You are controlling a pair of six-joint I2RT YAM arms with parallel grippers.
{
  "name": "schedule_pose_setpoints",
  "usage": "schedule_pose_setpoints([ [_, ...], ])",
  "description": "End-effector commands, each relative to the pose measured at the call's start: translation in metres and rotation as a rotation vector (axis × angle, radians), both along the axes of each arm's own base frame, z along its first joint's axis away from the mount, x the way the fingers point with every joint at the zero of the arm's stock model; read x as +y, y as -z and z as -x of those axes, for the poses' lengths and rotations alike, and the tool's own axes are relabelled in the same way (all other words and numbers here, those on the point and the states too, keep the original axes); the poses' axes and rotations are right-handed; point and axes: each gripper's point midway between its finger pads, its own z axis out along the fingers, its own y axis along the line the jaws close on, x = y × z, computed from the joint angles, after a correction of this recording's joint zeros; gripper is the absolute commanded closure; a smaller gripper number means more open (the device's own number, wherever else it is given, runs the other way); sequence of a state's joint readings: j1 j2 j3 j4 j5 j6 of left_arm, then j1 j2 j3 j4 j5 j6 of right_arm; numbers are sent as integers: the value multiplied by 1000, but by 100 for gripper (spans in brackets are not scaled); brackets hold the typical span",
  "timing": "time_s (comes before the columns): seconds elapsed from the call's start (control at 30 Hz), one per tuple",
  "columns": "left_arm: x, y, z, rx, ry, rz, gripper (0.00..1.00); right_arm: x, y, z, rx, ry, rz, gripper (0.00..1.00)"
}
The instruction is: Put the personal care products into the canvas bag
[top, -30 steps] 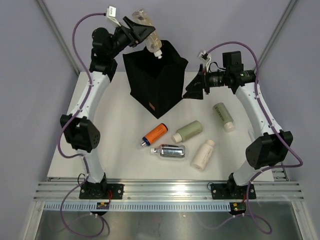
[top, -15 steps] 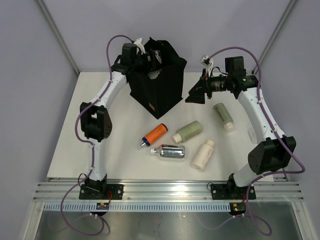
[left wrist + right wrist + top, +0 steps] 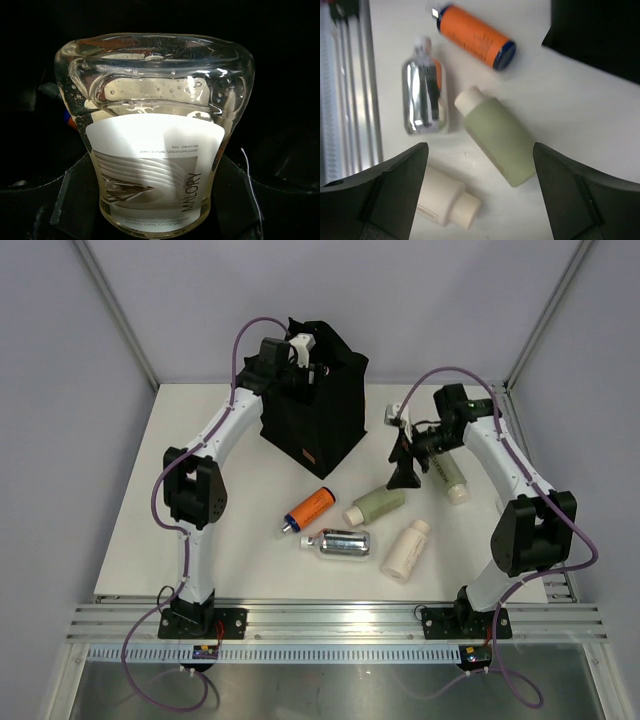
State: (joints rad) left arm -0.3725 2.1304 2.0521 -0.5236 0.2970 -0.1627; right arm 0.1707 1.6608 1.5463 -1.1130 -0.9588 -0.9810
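The canvas bag [image 3: 318,425] is black with a tan label and stands at the back. My left gripper [image 3: 308,368] reaches down into its mouth, shut on the clear amber bottle [image 3: 155,135], which fills the left wrist view against the dark bag interior. My right gripper [image 3: 405,476] [image 3: 480,150] is open and empty, slanting down well above a sage-green bottle [image 3: 376,504] [image 3: 499,140]. An orange bottle with a blue cap [image 3: 308,508] [image 3: 475,36], the silver bottle [image 3: 343,543] [image 3: 424,97], the cream bottle [image 3: 405,549] [image 3: 445,197] and a second sage-green bottle [image 3: 447,472] lie on the table.
The white table [image 3: 230,530] has grey walls at the back and sides and a metal rail [image 3: 330,625] along its near edge. A corner of the bag [image 3: 597,35] shows in the right wrist view. A small orange and blue patch [image 3: 67,117] shows inside the bag.
My left arm has lowered the amber bottle from above the bag into its mouth. My right gripper has swung from beside the bag down over the sage-green bottle.
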Motion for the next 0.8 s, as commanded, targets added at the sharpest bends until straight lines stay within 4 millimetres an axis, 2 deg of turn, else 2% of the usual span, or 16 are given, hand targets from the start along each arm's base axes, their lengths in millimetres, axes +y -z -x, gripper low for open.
schedule_pose_setpoints([
  [0.0, -4, -35, -10, -120, 21, 28, 25, -26, 46, 20, -250, -285, 186, 5],
  [0.13, -2, -37, -9, -113, 8, 32, 23, -18, 80, 11, -377, -399, 296, 4],
  [0.17, -2, -37, -9, -114, 6, 30, 21, -8, 91, 6, -408, -423, 303, 4],
  [0.2, -1, -42, -8, -120, 2, 33, 15, -7, 99, 2, -426, -433, 340, 4],
  [0.23, 0, -44, -7, -122, 1, 33, 13, -6, 106, -1, -441, -444, 364, 3],
  [0.27, 2, -47, -6, -125, -1, 34, 1, 4, 118, -7, -471, -468, 380, 2],
  [0.4, 10, -64, -3, -143, -19, 47, 1, 11, 136, -24, -494, -490, 443, 0],
  [0.5, 18, -83, 1, -167, -35, 69, 1, 13, 148, -28, -480, -521, 483, 1],
  [0.53, 21, -96, 4, -187, -37, 81, 1, 13, 155, -27, -466, -536, 491, 0],
  [0.63, 26, -115, 9, -217, -44, 103, 1, 13, 167, -18, -435, -587, 516, 0],
  [0.67, 30, -129, 14, -241, -48, 112, 1, 11, 170, -14, -421, -599, 527, 1],
  [0.7, 40, -154, 22, -284, -68, 126, 1, 13, 179, -9, -394, -611, 546, 3],
  [0.73, 40, -154, 21, -284, -71, 125, 1, 15, 179, -8, -395, -617, 545, 3],
  [0.77, 47, -161, 23, -297, -86, 127, 1, 14, 184, -7, -371, -616, 551, 9],
])
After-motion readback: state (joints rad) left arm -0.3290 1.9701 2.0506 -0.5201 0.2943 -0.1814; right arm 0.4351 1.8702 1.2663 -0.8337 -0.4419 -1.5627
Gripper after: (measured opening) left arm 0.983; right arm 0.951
